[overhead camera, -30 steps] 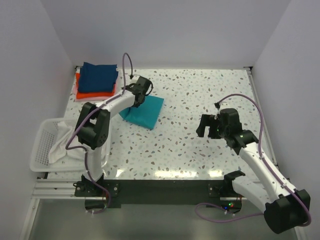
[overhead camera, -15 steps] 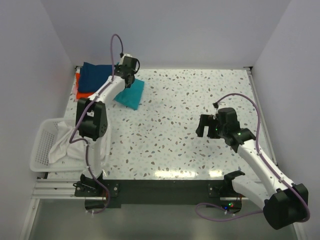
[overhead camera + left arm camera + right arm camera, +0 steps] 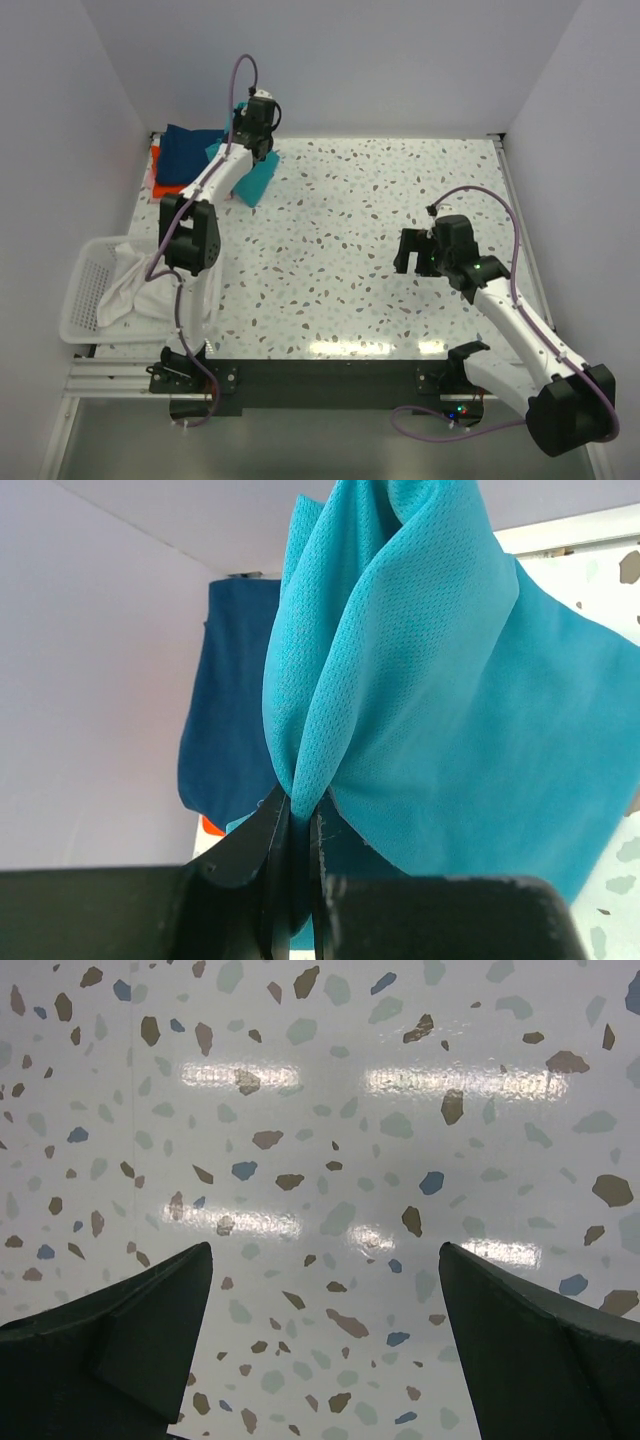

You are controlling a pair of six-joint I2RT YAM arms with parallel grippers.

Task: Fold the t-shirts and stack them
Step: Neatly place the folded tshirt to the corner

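**The left tool (image 3: 300, 815) holds the teal t-shirt (image 3: 430, 710) up at the far left of the desk (image 3: 380, 190).**

Its two black fingers are squeezed almost together on a bunched-up bit of the teal cloth. The rest of the shirt hangs in big soft folds (you cannot tell if the bottom edge touches the desk). Just beside it, in the far left corner, a folded navy blue t-shirt (image 3: 185, 150) lies on top of an orange-red t-shirt (image 3: 168, 188). From above, a bit of teal covers the edge of the navy one. The right tool (image 3: 325, 1260) hangs over a bare spot on the right side of the desk, well apart from the shirts. Its fingers are spread wide and hold nothing. A white basket (image 3: 82, 300) sits at the near left edge, with a white cloth (image 3: 130, 290) lying inside it.
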